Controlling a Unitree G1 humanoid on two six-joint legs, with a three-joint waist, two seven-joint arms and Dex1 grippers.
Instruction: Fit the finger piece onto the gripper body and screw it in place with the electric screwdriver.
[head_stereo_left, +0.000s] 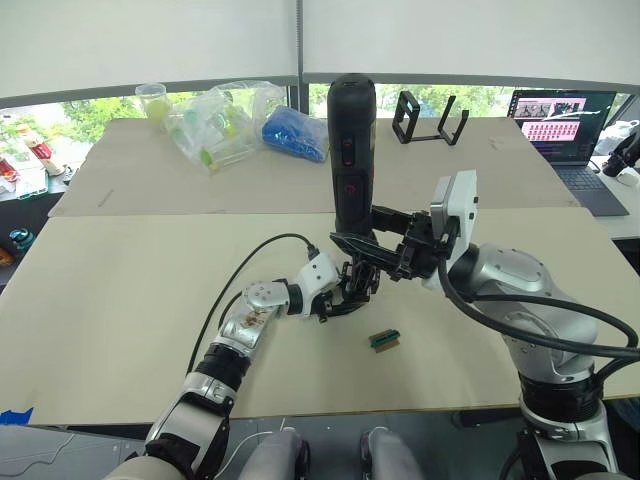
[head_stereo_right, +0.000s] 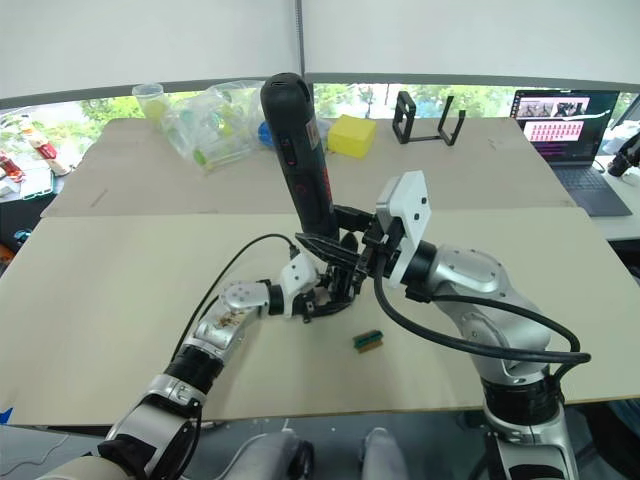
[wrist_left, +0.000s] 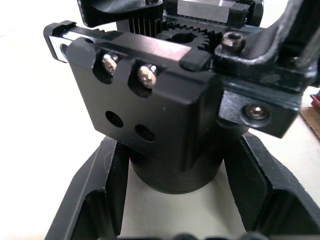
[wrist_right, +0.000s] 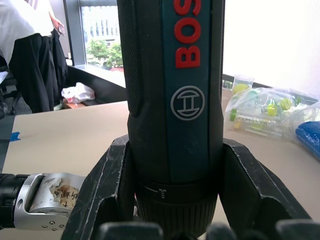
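Note:
My right gripper is shut on the electric screwdriver, a black tool with red lettering. The tool stands nearly upright, bit end down, over the gripper body. Its bit is hidden behind the fingers. The gripper body is a black block on a round base, and my left gripper is shut on that base just above the table. A black part on its front carries two screws and two empty holes. I cannot tell whether that part is the finger piece.
A small green-and-tan block lies on the table in front of the grippers. At the back stand a black open-frame stand, clear plastic bags, a blue bag, a yellow block and a laptop. A black cable loops by my left arm.

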